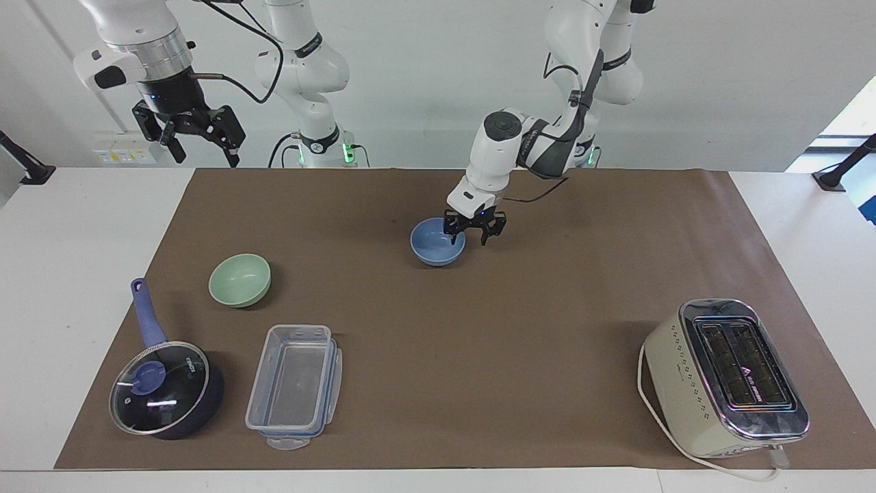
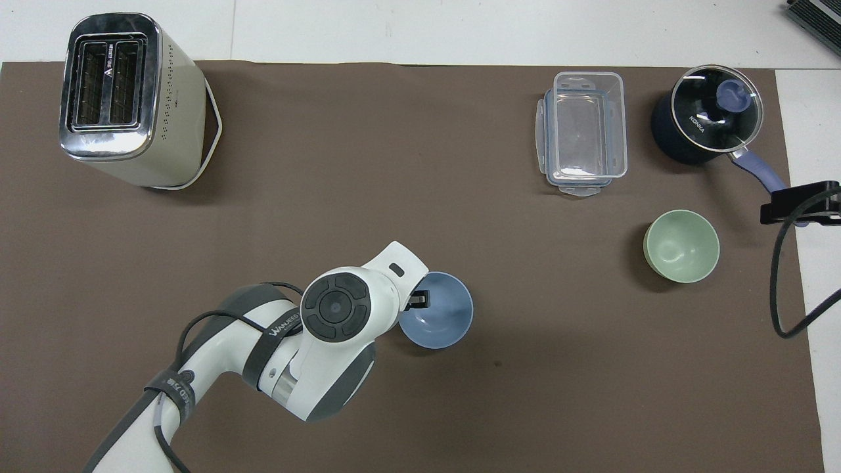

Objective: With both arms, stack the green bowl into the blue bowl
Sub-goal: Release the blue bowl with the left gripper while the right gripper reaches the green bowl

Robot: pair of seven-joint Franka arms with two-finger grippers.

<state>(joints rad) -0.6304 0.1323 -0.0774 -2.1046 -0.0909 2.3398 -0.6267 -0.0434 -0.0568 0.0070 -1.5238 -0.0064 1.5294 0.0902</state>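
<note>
The periwinkle blue bowl (image 1: 436, 250) (image 2: 441, 314) stands upright on the brown mat, mid-table and close to the robots. My left gripper (image 1: 470, 237) hangs low at the bowl's rim on the left arm's side, open, one finger over the rim and one outside it. In the overhead view the left wrist covers most of that gripper; only one finger (image 2: 418, 300) shows. The mint green bowl (image 1: 239, 279) (image 2: 681, 246) sits alone toward the right arm's end. My right gripper (image 1: 198, 140) (image 2: 798, 203) waits high over the table's edge at that end, open and holding nothing.
A dark pot with glass lid and blue handle (image 1: 164, 387) and a clear plastic container (image 1: 294, 387) stand farther from the robots than the green bowl. A cream toaster (image 1: 725, 376) with its cord sits at the left arm's end.
</note>
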